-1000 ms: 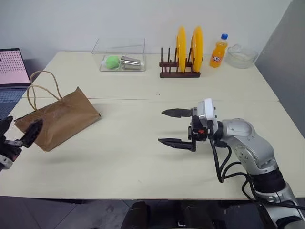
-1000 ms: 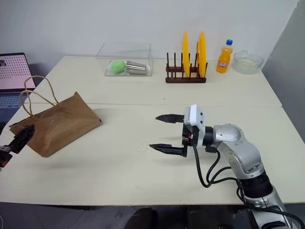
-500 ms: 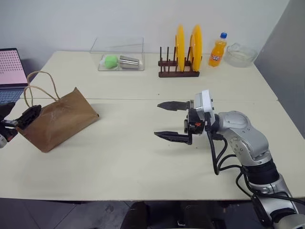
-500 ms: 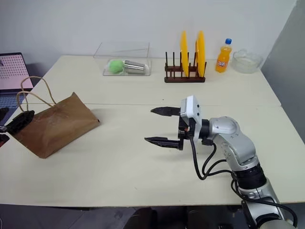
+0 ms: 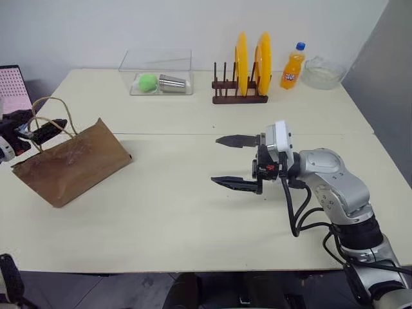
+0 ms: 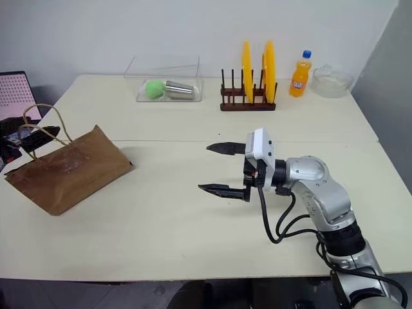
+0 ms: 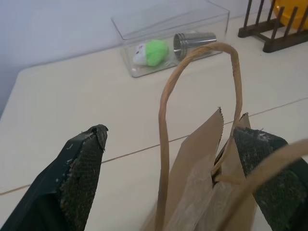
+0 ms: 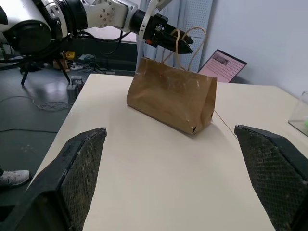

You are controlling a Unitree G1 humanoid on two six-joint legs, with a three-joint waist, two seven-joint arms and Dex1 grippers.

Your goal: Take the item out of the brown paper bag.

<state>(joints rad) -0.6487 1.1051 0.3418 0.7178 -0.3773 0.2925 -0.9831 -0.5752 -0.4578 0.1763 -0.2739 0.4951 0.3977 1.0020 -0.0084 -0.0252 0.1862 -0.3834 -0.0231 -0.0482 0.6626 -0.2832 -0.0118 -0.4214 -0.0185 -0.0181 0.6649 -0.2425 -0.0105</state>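
The brown paper bag [image 5: 72, 161] lies crinkled on the left side of the table, its two cord handles [image 5: 53, 109] standing up at its far left end. My left gripper [image 5: 37, 125] is open at those handles. In the left wrist view its fingers [image 7: 83, 166] straddle the bag's top edge [image 7: 207, 159] and one handle loop [image 7: 166, 110], without closing on them. My right gripper [image 5: 217, 161] hovers open and empty over the middle of the table, pointing toward the bag [image 8: 173, 98]. The item is hidden.
Along the far edge stand a clear box [image 5: 156, 72] holding a green ball and a metal cup, a wooden rack with two yellow plates [image 5: 248, 64], an orange soda bottle [image 5: 293, 66] and a glass bowl [image 5: 322, 72]. A laptop [image 5: 11, 87] sits at the far left.
My left gripper has risen from the bag's near left corner and moved farther along to the handles, staying open. The right arm has risen slightly.
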